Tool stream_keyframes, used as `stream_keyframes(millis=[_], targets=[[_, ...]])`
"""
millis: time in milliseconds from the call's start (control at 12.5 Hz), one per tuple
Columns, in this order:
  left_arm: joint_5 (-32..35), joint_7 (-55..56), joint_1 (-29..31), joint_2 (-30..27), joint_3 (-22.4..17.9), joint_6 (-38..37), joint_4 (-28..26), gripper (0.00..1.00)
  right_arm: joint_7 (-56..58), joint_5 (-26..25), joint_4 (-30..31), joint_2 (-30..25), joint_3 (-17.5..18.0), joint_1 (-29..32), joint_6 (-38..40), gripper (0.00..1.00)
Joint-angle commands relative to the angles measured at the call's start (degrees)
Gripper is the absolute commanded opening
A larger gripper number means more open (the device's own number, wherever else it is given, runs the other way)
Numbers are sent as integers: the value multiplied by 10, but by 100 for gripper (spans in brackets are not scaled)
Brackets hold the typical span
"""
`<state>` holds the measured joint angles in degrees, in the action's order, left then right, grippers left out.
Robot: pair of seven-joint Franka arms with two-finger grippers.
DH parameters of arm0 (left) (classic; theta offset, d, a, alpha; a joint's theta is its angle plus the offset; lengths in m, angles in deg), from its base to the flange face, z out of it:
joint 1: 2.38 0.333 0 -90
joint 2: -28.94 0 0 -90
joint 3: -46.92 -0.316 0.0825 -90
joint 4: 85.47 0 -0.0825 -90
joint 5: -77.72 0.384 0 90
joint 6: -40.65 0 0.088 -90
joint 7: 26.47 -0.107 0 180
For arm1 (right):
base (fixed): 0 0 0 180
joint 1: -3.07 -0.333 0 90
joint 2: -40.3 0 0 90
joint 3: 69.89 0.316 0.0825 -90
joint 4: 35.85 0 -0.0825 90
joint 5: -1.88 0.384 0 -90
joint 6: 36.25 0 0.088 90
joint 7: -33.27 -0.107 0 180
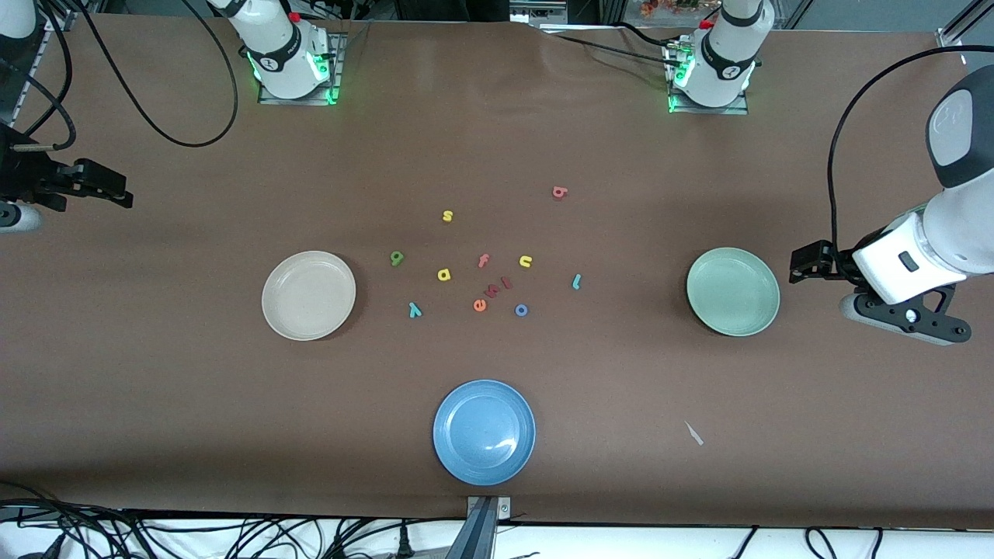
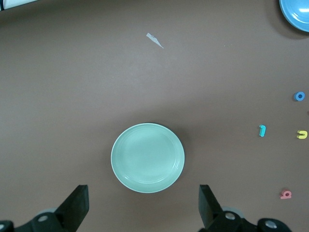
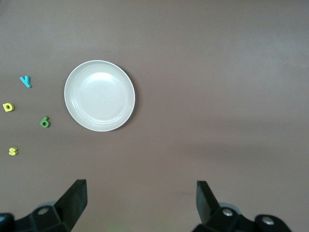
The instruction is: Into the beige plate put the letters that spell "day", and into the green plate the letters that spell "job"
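Both arms wait at the ends of the table, each up in the air with nothing in its grip. The left gripper (image 2: 143, 205) hangs over the brown table (image 1: 699, 435) at the left arm's end, just beside the green plate (image 1: 732, 291), and its jaws stand wide apart. The right gripper (image 3: 141, 203) hangs over the right arm's end of the table, well apart from the beige plate (image 1: 308, 295), jaws equally wide.

Both plates hold nothing, and all 6 task letters lie on the table between them. The dark green "d" (image 1: 397, 258) sits nearest the beige plate, with the yellow "a" (image 1: 443, 274) beside it toward the middle and the teal "y" (image 1: 415, 310) nearer the front camera than both. The teal "j" (image 1: 576, 281) lies toward the green plate, the blue "o" (image 1: 521, 310) sits nearer the middle and a little nearer the camera, and the pinkish-red "b" (image 1: 559, 192) lies well apart from the rest, farther from the camera.

Other letters share the middle: a yellow "s" (image 1: 447, 216), a yellow "u" (image 1: 526, 262), a red "f" (image 1: 483, 261) and an orange "e" (image 1: 479, 305) (2 more small red pieces lie just beside the "e", too small to read). A blue plate (image 1: 484, 432) lies nearest the camera, and a small pale scrap (image 1: 693, 433) rests on the table toward the left arm's end
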<state>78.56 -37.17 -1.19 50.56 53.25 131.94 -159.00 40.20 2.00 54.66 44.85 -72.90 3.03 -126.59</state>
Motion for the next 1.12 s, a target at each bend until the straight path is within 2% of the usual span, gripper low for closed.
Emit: stream_keyframes(millis=[0, 1042], targets=[[18, -12, 0, -7, 3, -10, 2, 100, 9, 12, 20, -17, 1, 1, -11, 100], [18, -11, 0, -6, 3, -10, 2, 100, 7, 19, 42, -23, 1, 1, -31, 100]])
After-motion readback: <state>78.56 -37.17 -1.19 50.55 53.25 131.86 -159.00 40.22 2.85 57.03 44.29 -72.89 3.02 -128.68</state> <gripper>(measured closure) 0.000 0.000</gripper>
